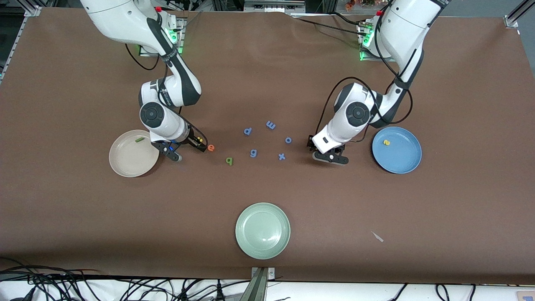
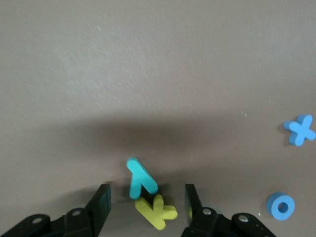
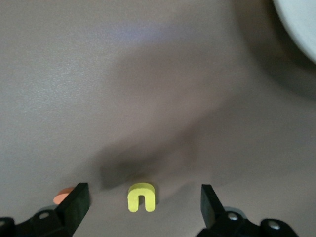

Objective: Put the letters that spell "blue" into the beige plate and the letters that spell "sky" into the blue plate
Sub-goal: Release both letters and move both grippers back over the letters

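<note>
The beige plate [image 1: 125, 161] holds the dark green l [image 1: 140, 140]. Beside it my right gripper [image 1: 189, 149] [image 3: 143, 203] stands open and low over the table, with the yellow u [image 3: 141, 197] lying flat between its fingers, untouched. The orange e [image 1: 211, 147] [image 3: 61, 196] lies just outside one finger, and the light green b [image 1: 229, 160] a little nearer the camera. The blue plate [image 1: 401, 161] holds the yellow s [image 1: 387, 142]. My left gripper [image 1: 324, 151] [image 2: 146, 205] is open beside that plate, its fingers either side of the teal y [image 2: 140, 177] and yellow k [image 2: 157, 211], which touch each other.
Blue letters lie mid-table: p [image 1: 247, 131], m [image 1: 271, 124], o [image 1: 288, 140] [image 2: 281, 206], g [image 1: 253, 153] and x [image 1: 281, 156] [image 2: 301, 130]. A pale green plate [image 1: 262, 230] sits near the front edge, with a small paper scrap [image 1: 377, 236] toward the left arm's end.
</note>
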Controlling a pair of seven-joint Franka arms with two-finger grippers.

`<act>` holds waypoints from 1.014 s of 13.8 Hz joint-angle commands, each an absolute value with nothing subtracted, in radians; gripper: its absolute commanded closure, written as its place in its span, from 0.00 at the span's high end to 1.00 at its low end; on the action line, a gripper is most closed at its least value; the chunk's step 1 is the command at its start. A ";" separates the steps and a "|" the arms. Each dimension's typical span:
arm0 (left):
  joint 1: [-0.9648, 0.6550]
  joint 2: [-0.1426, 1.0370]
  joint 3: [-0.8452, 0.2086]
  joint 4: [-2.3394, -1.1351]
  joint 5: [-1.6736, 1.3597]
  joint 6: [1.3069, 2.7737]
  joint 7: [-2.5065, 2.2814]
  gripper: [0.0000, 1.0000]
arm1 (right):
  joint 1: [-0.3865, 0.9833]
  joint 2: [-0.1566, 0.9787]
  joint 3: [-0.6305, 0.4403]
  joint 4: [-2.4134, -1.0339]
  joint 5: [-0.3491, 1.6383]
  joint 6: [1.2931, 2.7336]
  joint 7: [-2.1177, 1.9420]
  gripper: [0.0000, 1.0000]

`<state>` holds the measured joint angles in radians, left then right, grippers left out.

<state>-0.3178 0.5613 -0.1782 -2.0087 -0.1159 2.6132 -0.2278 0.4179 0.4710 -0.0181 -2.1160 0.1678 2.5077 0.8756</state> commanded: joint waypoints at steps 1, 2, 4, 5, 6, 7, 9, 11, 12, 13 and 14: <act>-0.328 0.560 -0.169 -1.985 -0.138 2.602 -0.221 0.59 | 0.411 0.431 -0.002 -2.206 0.186 2.604 0.881 0.96; -0.328 0.561 -0.169 -1.986 -0.138 2.602 -0.221 0.58 | 0.411 0.430 0.000 -2.207 0.186 2.605 0.879 0.78; -0.328 0.569 -0.169 -1.985 -0.140 2.602 -0.225 0.58 | 0.411 0.428 0.000 -2.207 0.186 2.603 0.879 0.43; -0.328 0.574 -0.169 -1.983 -0.140 2.602 -0.225 0.58 | 0.411 0.428 0.002 -2.207 0.187 2.603 0.882 0.41; -0.328 0.578 -0.169 -1.982 -0.140 2.603 -0.224 0.58 | 0.411 0.429 0.002 -2.207 0.187 2.605 0.888 0.37; -0.328 0.581 -0.169 -1.982 -0.140 2.603 -0.224 0.58 | 0.411 0.430 0.002 -2.207 0.187 2.605 0.890 0.28; -0.330 0.591 -0.167 -1.982 -0.138 2.605 -0.224 0.58 | 0.411 0.431 0.002 -2.207 0.187 2.606 0.890 0.13; -0.330 0.592 -0.164 -1.982 -0.138 2.612 -0.219 0.40 | 0.411 0.433 0.003 -2.207 0.186 2.608 0.890 0.01; -0.330 0.592 -0.163 -1.982 -0.137 2.612 -0.216 0.29 | 0.411 0.433 0.006 -2.206 0.186 2.606 0.890 0.00; -0.330 0.592 -0.160 -1.982 -0.137 2.612 -0.215 0.19 | 0.411 0.433 0.011 -2.201 0.186 2.603 0.890 0.00; -0.330 0.592 -0.156 -1.982 -0.137 2.612 -0.212 0.12 | 0.411 0.431 0.011 -2.197 0.186 2.600 0.885 0.00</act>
